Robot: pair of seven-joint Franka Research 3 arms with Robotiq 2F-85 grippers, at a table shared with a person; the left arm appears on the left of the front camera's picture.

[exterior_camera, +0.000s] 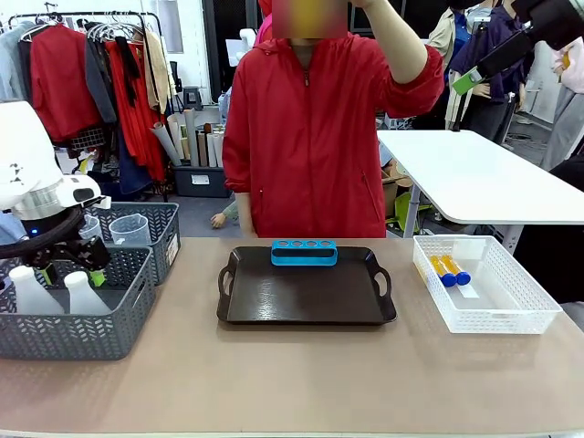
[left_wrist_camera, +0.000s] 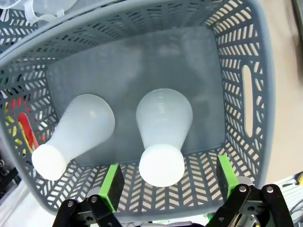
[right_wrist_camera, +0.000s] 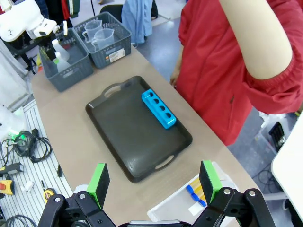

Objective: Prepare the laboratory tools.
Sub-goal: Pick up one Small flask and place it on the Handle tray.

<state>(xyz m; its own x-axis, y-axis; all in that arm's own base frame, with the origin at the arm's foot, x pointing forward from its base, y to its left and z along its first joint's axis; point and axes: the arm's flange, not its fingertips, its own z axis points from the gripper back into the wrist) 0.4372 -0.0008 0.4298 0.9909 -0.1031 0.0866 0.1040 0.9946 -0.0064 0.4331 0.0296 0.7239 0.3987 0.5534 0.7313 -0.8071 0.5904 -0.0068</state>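
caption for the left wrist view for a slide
Open left gripper above a translucent white conical flask, beside a second flask, in a grey mesh basket.

Cut off by the top edge: a clear beaker. Half hidden behind the grey basket wall: something red and yellow. Out of view: tubes.
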